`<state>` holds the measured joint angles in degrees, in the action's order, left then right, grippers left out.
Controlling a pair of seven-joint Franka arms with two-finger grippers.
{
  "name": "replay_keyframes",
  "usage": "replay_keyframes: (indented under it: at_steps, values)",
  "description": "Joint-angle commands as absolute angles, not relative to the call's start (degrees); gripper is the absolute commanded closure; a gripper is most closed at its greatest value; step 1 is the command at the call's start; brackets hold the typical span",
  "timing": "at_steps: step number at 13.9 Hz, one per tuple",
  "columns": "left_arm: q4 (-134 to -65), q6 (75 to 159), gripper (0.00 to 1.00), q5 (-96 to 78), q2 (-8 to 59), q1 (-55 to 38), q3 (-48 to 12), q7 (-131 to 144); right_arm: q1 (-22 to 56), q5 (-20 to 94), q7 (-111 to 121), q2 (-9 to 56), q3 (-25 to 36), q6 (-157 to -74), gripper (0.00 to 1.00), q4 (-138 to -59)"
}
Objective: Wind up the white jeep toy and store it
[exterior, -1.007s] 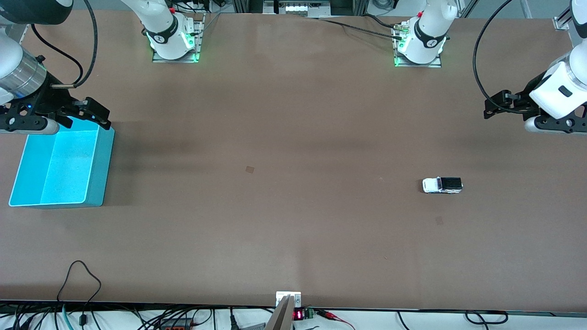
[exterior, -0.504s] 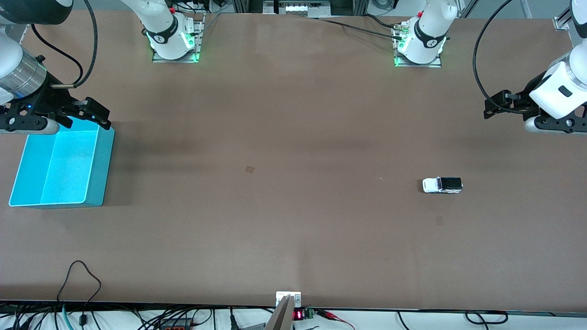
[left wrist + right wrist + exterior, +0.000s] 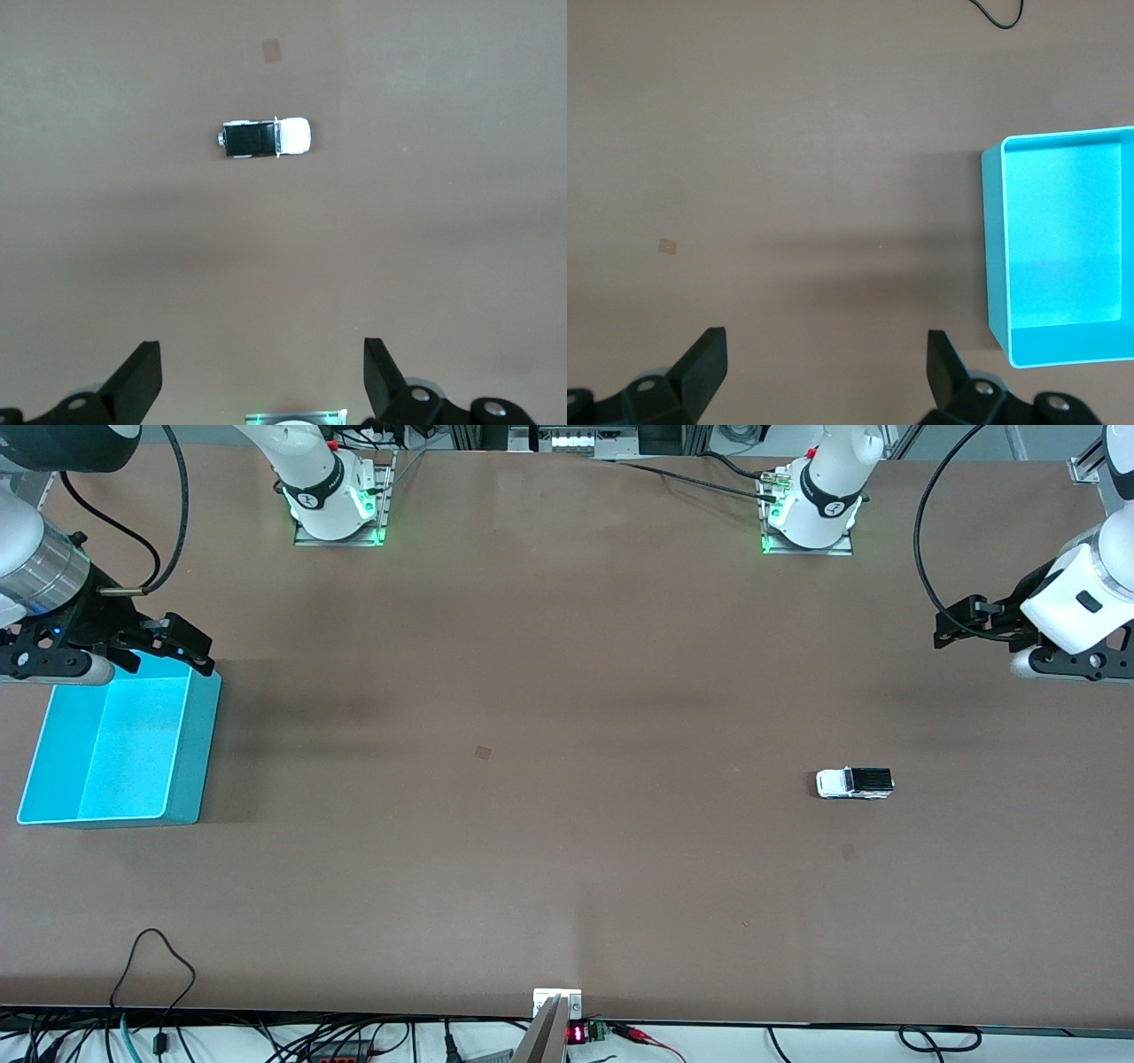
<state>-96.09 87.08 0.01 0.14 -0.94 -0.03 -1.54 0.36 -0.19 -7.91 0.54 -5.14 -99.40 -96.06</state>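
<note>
The white jeep toy (image 3: 855,783), small with a black roof panel, stands on its wheels on the brown table toward the left arm's end. It also shows in the left wrist view (image 3: 266,138). My left gripper (image 3: 961,624) is open and empty, up in the air over bare table near that end's edge, apart from the jeep; its fingertips frame bare table in its wrist view (image 3: 261,354). The turquoise bin (image 3: 199,753) sits empty at the right arm's end and also shows in the right wrist view (image 3: 994,248). My right gripper (image 3: 173,646) is open and empty over bare table beside the bin.
The two arm bases (image 3: 337,505) (image 3: 811,514) stand along the table's edge farthest from the front camera. Cables (image 3: 155,957) and a small display box (image 3: 576,1034) lie at the nearest edge. A small square mark (image 3: 483,752) shows on the tabletop.
My left gripper has shifted slightly upward in the front view. The jeep, the bin and the right gripper have not moved.
</note>
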Motion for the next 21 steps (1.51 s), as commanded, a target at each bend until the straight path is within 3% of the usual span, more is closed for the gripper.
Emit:
replay_keyframes:
  at_steps: [1,8,18,21]
  values:
    - [-94.32,82.9,0.0,1.23,0.7,-0.88,-0.61,-2.19,0.53,0.62,-8.09,-0.79,-5.1,-98.96,0.0,-97.12]
    - [-93.25,80.68,0.0,3.42,3.51,0.34,-0.09,-29.23,0.97,0.62,-8.17,-0.79,-5.1,-99.14,0.0,-96.94]
    - [-106.77,102.55,0.0,6.42,4.66,2.55,-0.44,-63.88,1.05,0.62,-8.26,-0.79,-5.1,-99.14,0.0,-96.94]
    - [-107.14,105.28,0.0,8.25,8.25,1.85,-0.7,-67.49,1.14,0.62,-8.26,-0.79,-5.1,-99.14,0.0,-96.94]
